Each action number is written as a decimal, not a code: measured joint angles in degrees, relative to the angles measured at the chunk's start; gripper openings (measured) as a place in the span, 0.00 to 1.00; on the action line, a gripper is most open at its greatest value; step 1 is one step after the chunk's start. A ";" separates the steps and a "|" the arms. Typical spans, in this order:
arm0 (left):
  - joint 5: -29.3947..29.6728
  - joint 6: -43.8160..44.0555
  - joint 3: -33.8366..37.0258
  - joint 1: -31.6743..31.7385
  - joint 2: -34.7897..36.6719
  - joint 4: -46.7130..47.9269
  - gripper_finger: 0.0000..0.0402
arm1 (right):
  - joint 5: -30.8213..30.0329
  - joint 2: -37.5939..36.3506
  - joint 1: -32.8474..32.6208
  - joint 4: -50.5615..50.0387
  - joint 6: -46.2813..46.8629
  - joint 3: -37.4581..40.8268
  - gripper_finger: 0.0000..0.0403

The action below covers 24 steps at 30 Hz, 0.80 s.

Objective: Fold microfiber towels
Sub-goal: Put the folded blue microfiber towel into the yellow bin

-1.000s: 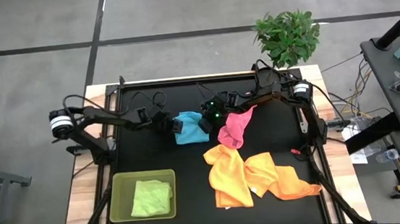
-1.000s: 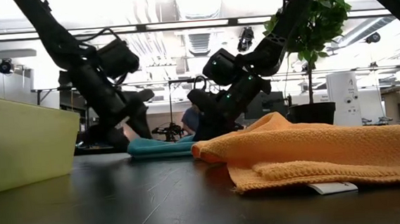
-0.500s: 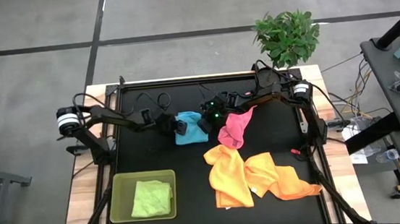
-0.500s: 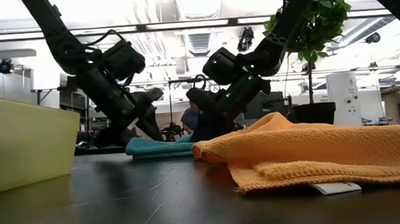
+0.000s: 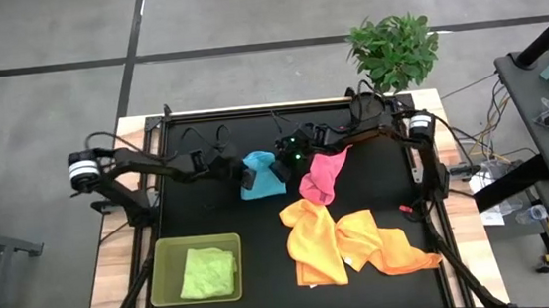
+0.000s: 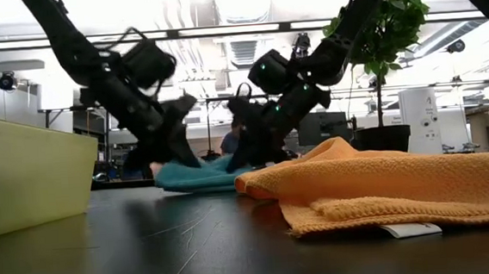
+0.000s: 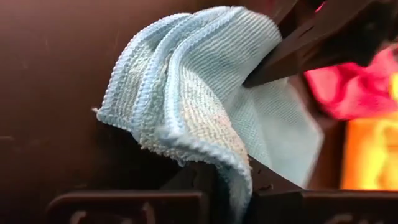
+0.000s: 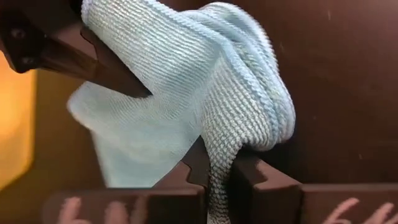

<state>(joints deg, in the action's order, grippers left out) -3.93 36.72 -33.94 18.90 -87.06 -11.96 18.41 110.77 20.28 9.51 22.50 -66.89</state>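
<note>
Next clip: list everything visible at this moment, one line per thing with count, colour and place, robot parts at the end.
light blue towel: 1, light blue, far middle of the table, bunched and pinched from both sides
pink towel: 1, pink, just right of the blue one
yellow towel: 1, yellow, crumpled at centre right
orange towel: 1, orange, overlapping the yellow one on its right
lime green towel: 1, lime green, lying in the tray
tray: 1, translucent lime green, near left of the table
table: 1, black top with wooden edges
potted plant: 1, green, beyond the far right corner
left gripper: 1, dark, fingers shut on the blue towel's left edge
right gripper: 1, dark, fingers shut on its right edge
</note>
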 joint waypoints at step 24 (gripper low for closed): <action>6.38 18.45 -4.19 -27.46 28.73 20.21 0.00 | -0.89 -14.94 -21.32 -0.30 1.21 -3.39 0.04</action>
<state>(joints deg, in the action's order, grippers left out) 2.45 55.17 -38.14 -8.57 -58.32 8.25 17.52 95.83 -1.04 9.21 23.71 -70.28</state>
